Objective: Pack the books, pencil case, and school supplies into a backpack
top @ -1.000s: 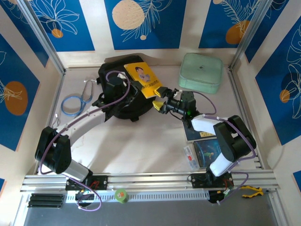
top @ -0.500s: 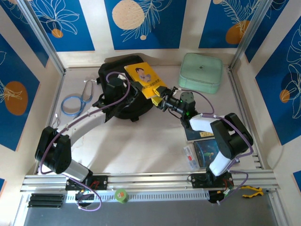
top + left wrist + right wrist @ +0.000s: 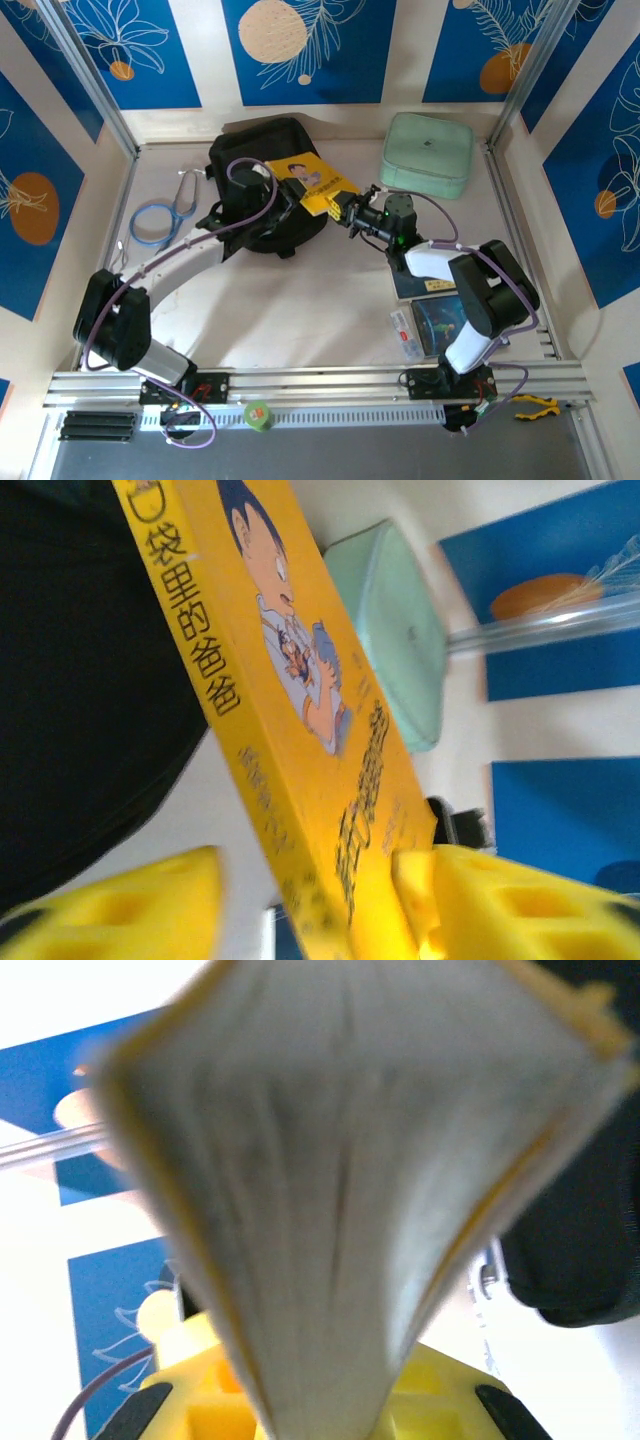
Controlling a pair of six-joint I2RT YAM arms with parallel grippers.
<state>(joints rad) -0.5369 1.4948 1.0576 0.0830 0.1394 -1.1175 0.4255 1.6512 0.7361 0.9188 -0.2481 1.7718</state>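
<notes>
One book in hand: the yellow book (image 3: 312, 183) hangs tilted over the backpack's (image 3: 250, 140) right side. The right gripper (image 3: 338, 208) has its jaws closed on the book's lower corner. The left gripper (image 3: 305, 870) straddles the book's edge, jaws apart and gripping nothing. Next, probably, the right arm must steer the book into the bag's mouth. The blue book (image 3: 440, 322) and pencil case (image 3: 403, 333) lie beside that arm.

Right wrist: yellow book (image 3: 340, 1190) page edges blurred, top cut off. Left wrist: left gripper (image 3: 305, 880) fingertips (image 3: 500, 905) blurred, cropped by bottom edge. Top view: right arm (image 3: 485, 290) hides most of navy book (image 3: 408, 287), part of blue book (image 3: 440, 325).
</notes>
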